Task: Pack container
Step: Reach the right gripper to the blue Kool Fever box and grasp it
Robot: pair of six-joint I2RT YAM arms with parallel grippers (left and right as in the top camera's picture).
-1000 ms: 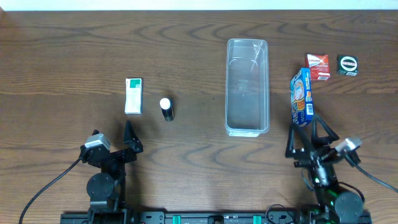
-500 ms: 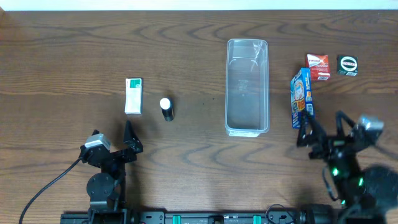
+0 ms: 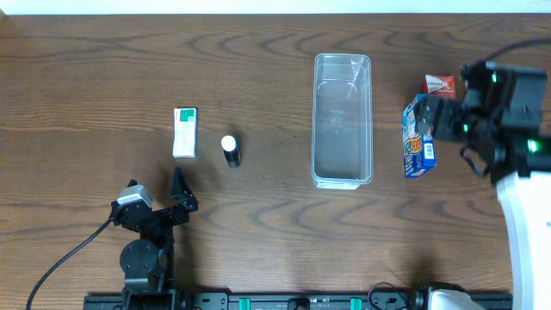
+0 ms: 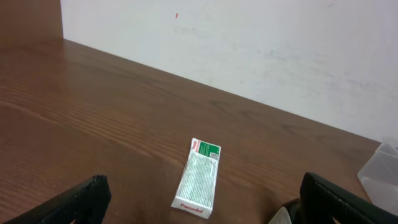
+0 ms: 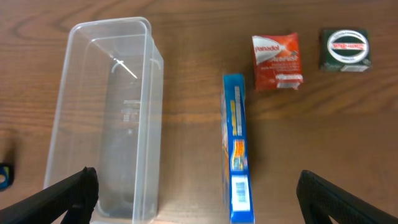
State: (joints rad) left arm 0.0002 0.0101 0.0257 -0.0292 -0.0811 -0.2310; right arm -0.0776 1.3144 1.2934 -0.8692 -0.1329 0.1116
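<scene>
One bare strip, container [image 5: 156, 124] to box [image 5: 236, 155]

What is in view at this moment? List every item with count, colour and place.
container: 1, clear, mid-table, empty
blue box: 1, blue, on edge right of the container
red box: 1, red, beyond the blue box
dark box: 1, dark with round label, right of the red box
green-and-white box: 1, lying flat, left side
bottle: 1, black with white cap, beside the green-and-white box
table: 1, brown wood
left pincer: 1, black, open, near left
right pincer: 1, black, open, above the blue box
</scene>
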